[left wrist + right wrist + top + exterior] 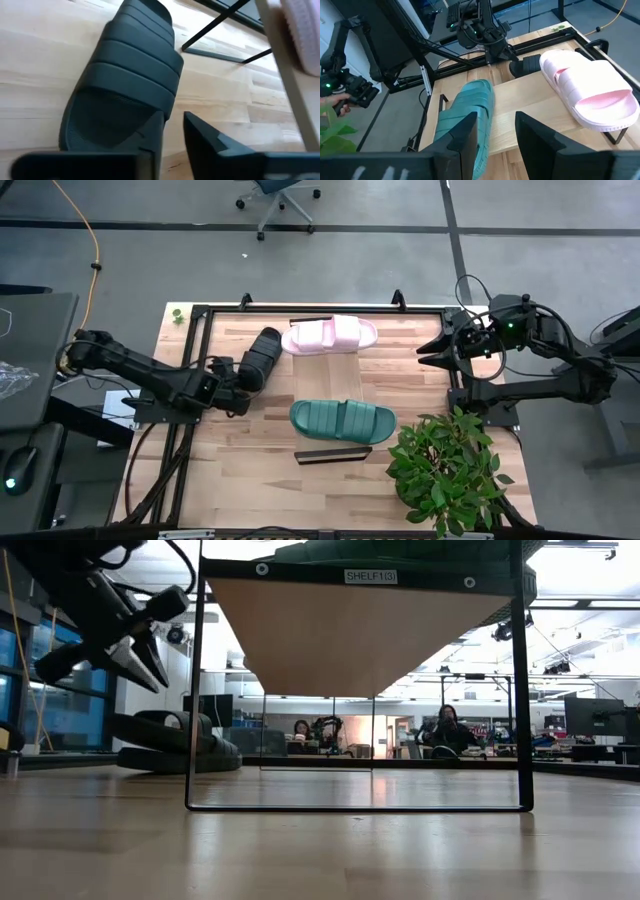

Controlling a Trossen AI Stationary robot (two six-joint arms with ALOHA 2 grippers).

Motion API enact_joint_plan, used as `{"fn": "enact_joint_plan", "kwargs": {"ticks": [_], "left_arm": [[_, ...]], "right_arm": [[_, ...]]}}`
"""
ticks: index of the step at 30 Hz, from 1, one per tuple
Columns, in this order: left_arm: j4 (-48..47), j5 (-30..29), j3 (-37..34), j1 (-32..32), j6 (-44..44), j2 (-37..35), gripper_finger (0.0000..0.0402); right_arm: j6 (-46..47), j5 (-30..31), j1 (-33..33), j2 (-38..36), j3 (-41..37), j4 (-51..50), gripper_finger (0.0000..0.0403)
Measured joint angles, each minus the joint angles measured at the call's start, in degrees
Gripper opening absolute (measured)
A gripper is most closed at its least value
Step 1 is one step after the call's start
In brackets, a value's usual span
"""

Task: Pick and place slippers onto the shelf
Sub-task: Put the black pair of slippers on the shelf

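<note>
The black slipper lies sole down on the table, left of the shelf. On the shelf board rest the pale pink slipper at the far end and the teal slipper at the near end. My left gripper is open at the black slipper's near end. In the low view it hangs just above the slipper, fingers pointing down. My right gripper waits open at the table's right edge, facing the shelf.
A potted plant fills the near right corner. Dark frame bars run along the table's far and left sides. People sit in the room behind. A person's hand holds a device beyond the table.
</note>
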Motion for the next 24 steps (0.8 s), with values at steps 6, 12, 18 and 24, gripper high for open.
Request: {"fn": "enact_joint_plan", "kwargs": {"ticks": [6, 12, 18, 24], "left_arm": [[-1.3, 0.83, 0.0, 0.0, -0.42, -3.23, 0.0144], [-2.56, 1.52, 0.0, 0.77, -0.64, -3.85, 0.0172], [-4.01, 2.23, 0.0, 1.6, -0.49, -3.79, 0.0157], [-5.3, 2.43, 0.0, 2.2, -0.44, -3.39, 0.0138]], "right_arm": [[-0.55, 0.8, 0.0, -0.01, 0.0, 0.0, 0.0123], [-1.3, 1.83, -0.01, 0.0, 0.0, 0.0, 0.0123], [-0.91, 1.82, -0.01, 0.0, 0.0, 0.0, 0.0123], [-0.47, 1.84, -0.01, 0.0, 0.0, 0.0, 0.0123]]}}
